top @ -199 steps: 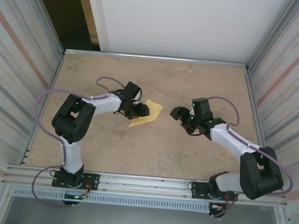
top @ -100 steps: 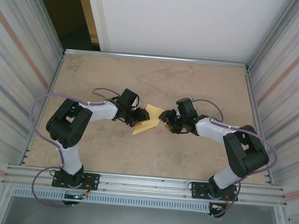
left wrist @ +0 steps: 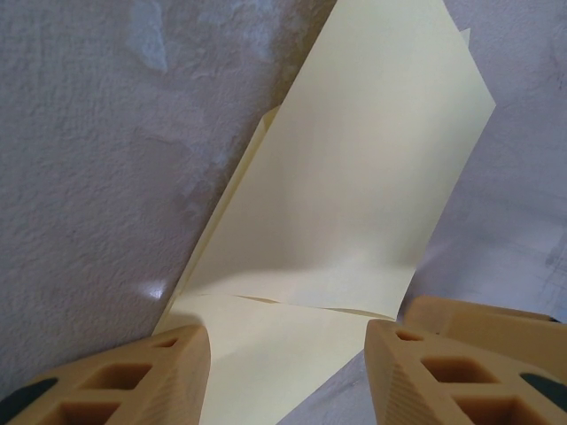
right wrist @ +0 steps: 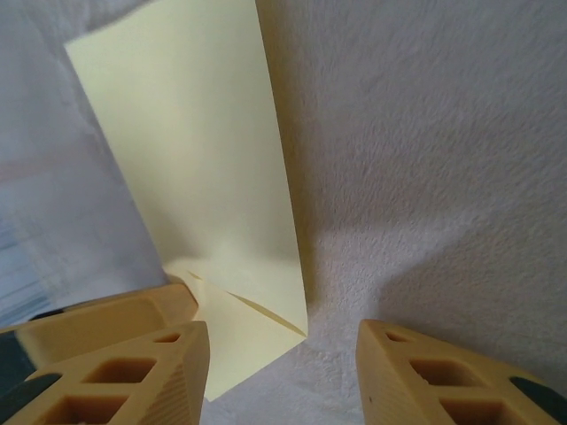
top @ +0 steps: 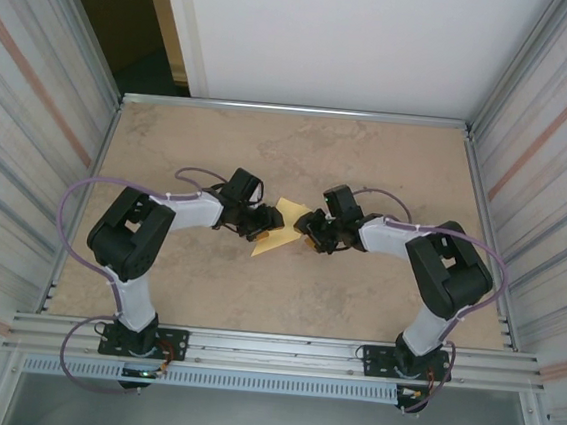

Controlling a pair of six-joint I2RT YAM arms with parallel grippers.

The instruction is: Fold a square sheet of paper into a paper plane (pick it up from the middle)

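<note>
Tan mottled table (top: 355, 300), ribbed walls (top: 28, 148) on 2 sides. Both claws meet mid-table at the square sheet of paper (top: 285, 223), which lies there already folded into a narrower, creased shape.

Left claw (left wrist: 288, 354): half open, astride the paper's end, gripping nothing. Right claw (right wrist: 283, 354): also released, folded corner just inside its gap.

Risks:
- Fingers of the 2 claws sit nearly touching, so closing could knock them together.
- Pinching 1 layer could pull the fold open.
- Thin paper may skid.

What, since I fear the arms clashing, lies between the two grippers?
The square sheet of paper, folded, lies between the left gripper and right gripper in the top external view.
</note>
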